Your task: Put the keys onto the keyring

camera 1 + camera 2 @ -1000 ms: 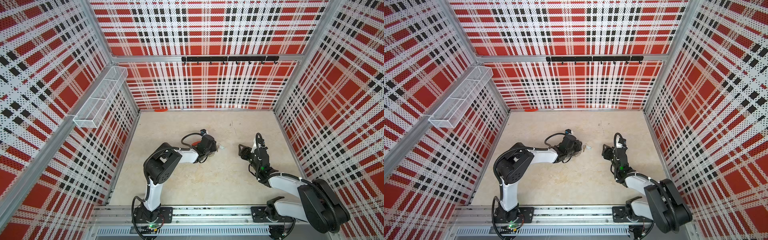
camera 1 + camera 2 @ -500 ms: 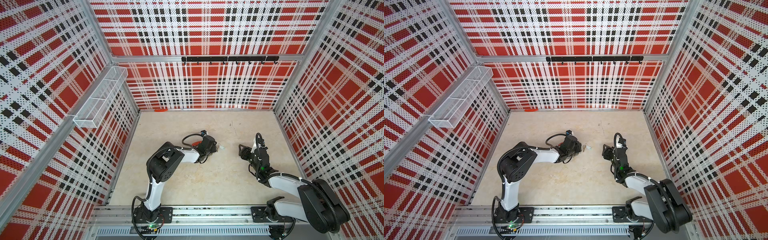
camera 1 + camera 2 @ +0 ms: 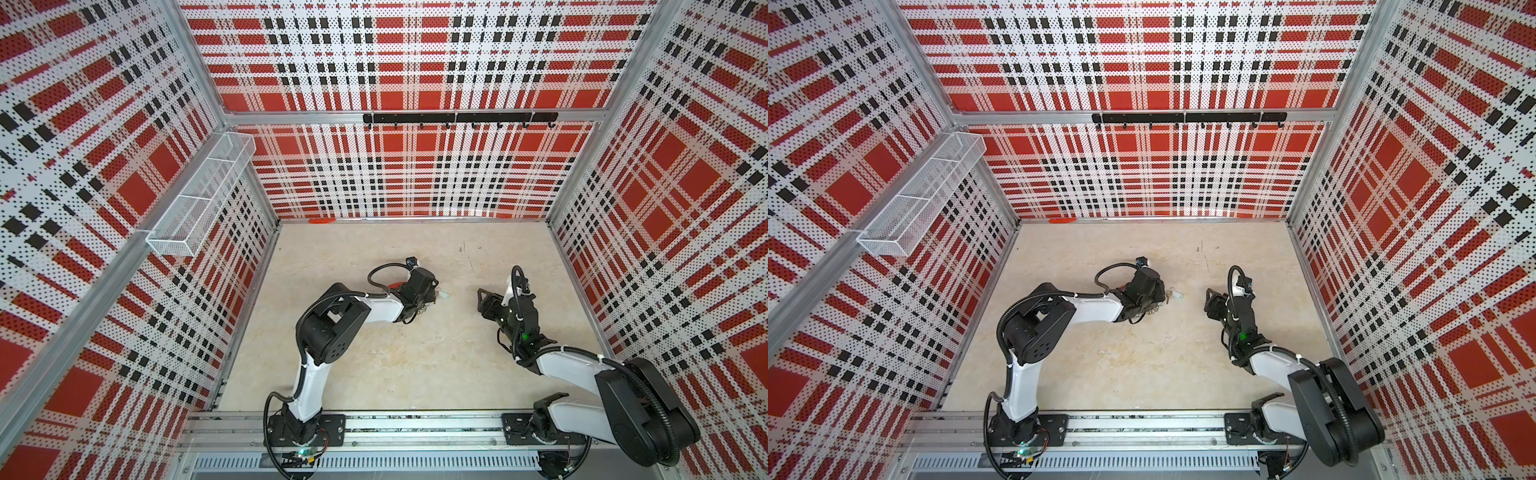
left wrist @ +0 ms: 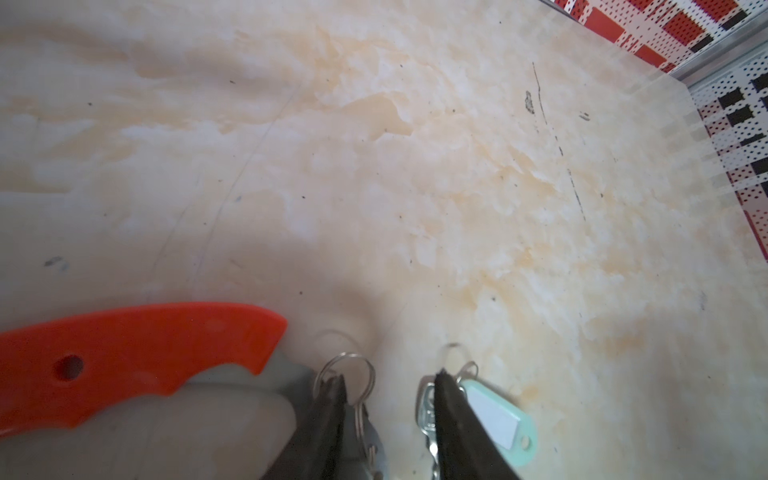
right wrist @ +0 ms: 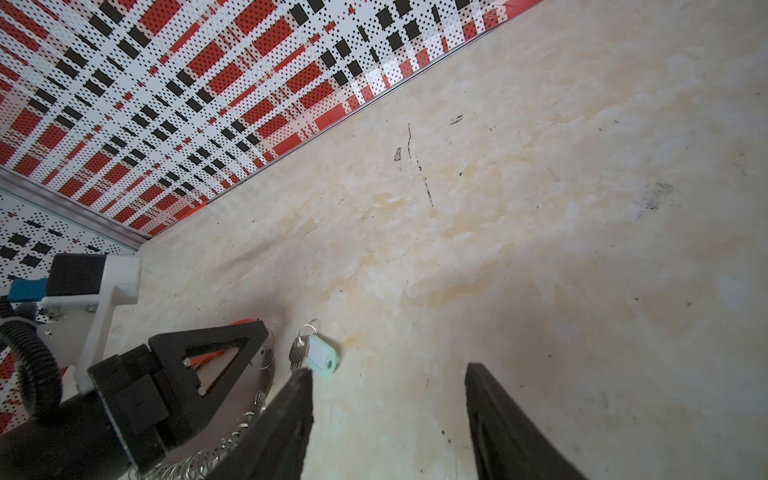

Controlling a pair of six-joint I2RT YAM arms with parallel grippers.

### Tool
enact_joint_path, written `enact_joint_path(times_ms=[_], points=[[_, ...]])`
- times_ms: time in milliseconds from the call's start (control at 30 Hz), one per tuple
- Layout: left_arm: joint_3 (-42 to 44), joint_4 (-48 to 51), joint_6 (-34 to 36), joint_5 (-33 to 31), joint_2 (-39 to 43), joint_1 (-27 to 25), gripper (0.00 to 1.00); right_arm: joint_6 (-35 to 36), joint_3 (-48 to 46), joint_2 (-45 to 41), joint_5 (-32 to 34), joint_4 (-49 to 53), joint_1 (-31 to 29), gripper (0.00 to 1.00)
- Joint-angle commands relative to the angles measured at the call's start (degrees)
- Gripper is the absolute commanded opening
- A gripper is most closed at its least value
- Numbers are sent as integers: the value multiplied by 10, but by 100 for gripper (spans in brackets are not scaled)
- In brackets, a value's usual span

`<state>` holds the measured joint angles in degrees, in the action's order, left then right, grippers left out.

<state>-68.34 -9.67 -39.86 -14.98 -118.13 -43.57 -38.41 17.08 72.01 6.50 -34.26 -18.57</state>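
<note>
Keys [image 4: 492,417] against one tip of left claw [image 4: 388,374], jaws part-open, empty, right claw [image 5: 387,368] nearby, wide, empty

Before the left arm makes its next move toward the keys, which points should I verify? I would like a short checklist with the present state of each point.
1. Left pincer jaws apart: ok.
2. Small silvery keys with pale teal plastic tag centred between its fingers: not ok; one finger stands over the bundle, with the tag outside it.
3. That finger touches the keys: cannot tell.
4. Right pincer open and empty: ok.
5. Keys on the ring of small wire loops: not ok; they lie apart from it on the beige table.
</note>
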Motion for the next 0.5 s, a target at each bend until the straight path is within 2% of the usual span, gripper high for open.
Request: enact_joint_path(times_ms=[0,100,267,467], points=[[-24,45,29,-40,15,-10,39,5,9,1,3,-18,4,62],[-38,75,42,-67,18,-16,39,5,9,0,4,-18,4,61],[-43,103,36,-77,19,-18,39,5,9,-2,4,-19,4,61],[-48,111,16,-60,10,-14,37,5,8,-2,4,-18,4,62]])
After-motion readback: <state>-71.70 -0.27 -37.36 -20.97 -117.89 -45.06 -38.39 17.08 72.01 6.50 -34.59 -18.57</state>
